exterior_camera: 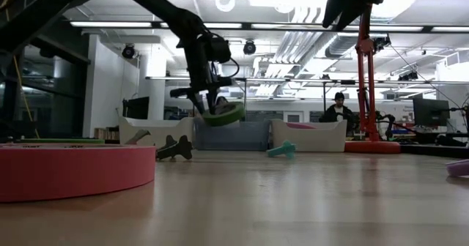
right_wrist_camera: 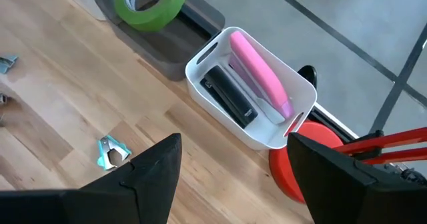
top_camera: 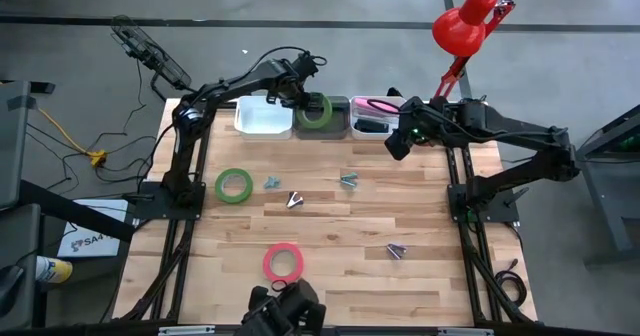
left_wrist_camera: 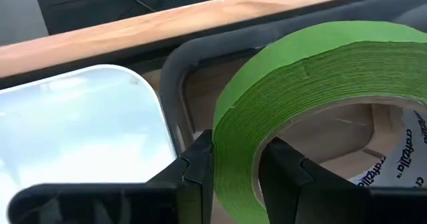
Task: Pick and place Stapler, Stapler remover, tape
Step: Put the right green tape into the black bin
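My left gripper [top_camera: 312, 104] is shut on a green tape roll [left_wrist_camera: 313, 71] over the grey bin [top_camera: 335, 126] at the table's far edge. A second green tape roll [top_camera: 234, 185] and a pink one [top_camera: 283, 262] lie flat on the table. A pink stapler [right_wrist_camera: 257, 67] and a black stapler [right_wrist_camera: 230, 97] lie in a white bin [right_wrist_camera: 200, 84] to the right of the grey one. Small staple removers [top_camera: 348, 180] [top_camera: 294, 200] [top_camera: 397, 250] are scattered on the wood. My right gripper [right_wrist_camera: 240, 177] hangs open above the table, near that white bin. My left gripper pinches the green roll's wall [left_wrist_camera: 233, 151], one finger [left_wrist_camera: 287, 171] inside the open centre and one [left_wrist_camera: 190, 167] outside. The fingers come slanting down from above. The roll [exterior_camera: 223, 114] hangs tilted at the grey bin's rim, clear of the table.
An empty white bin [top_camera: 262, 116] stands to the left of the grey one. A red desk lamp [top_camera: 465, 26] rises at the far right corner. A teal staple remover [right_wrist_camera: 112, 151] lies below my right gripper. Bare wood lies between the scattered pieces.
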You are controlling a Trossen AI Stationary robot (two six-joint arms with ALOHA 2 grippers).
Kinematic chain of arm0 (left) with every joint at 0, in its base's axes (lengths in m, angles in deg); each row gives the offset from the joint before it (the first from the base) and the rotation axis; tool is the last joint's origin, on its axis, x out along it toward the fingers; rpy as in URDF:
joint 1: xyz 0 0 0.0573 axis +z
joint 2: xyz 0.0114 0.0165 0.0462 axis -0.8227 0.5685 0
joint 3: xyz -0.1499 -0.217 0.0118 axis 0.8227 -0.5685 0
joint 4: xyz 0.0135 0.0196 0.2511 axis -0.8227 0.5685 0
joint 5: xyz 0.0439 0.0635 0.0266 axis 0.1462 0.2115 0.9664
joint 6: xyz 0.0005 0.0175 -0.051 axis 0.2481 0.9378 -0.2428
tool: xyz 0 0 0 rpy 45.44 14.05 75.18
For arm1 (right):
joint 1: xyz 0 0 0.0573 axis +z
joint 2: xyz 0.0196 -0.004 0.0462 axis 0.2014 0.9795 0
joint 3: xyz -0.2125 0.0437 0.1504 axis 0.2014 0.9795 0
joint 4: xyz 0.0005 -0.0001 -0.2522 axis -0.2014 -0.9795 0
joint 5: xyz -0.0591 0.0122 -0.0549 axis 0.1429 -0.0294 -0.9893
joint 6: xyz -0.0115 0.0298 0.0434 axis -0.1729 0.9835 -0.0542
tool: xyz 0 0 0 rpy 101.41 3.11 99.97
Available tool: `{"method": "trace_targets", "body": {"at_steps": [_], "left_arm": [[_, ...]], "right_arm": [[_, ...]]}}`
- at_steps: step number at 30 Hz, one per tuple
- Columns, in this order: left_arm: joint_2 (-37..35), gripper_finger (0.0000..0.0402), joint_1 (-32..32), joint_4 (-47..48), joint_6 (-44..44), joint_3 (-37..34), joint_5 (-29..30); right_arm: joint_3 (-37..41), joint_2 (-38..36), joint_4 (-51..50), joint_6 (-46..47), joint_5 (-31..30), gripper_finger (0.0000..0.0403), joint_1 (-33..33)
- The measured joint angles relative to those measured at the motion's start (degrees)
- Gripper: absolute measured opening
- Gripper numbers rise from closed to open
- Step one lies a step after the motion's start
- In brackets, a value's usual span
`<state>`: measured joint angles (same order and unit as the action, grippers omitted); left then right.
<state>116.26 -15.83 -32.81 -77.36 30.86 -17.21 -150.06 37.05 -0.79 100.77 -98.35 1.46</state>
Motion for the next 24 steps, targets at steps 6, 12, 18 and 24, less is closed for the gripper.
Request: {"method": "trace_targets", "body": {"at_steps": [6,12,18,24], "left_arm": [[0.4,0.0081,0.2,-0.2,-0.9,0.0,-0.2],[1.4,0.0081,0.2,0.0,-2.1,0.0,-0.5],[2.5,0.0081,0.1,-0.1,-2.5,0.0,-0.4],[2.7,0.0081,0.2,-0.2,-3.3,0.0,-0.5]], "right_arm": [[0.0,0.0,0.3,0.0,-1.1,0.0263,0.0],[0.0,0.0,2.6,-0.3,-1.1,0.0263,0.0],[0.0,0.0,3.2,-0.4,-1.2,0.0263,0.0],[0.0,0.0,3.2,-0.3,-1.0,0.0263,0.0]]}}
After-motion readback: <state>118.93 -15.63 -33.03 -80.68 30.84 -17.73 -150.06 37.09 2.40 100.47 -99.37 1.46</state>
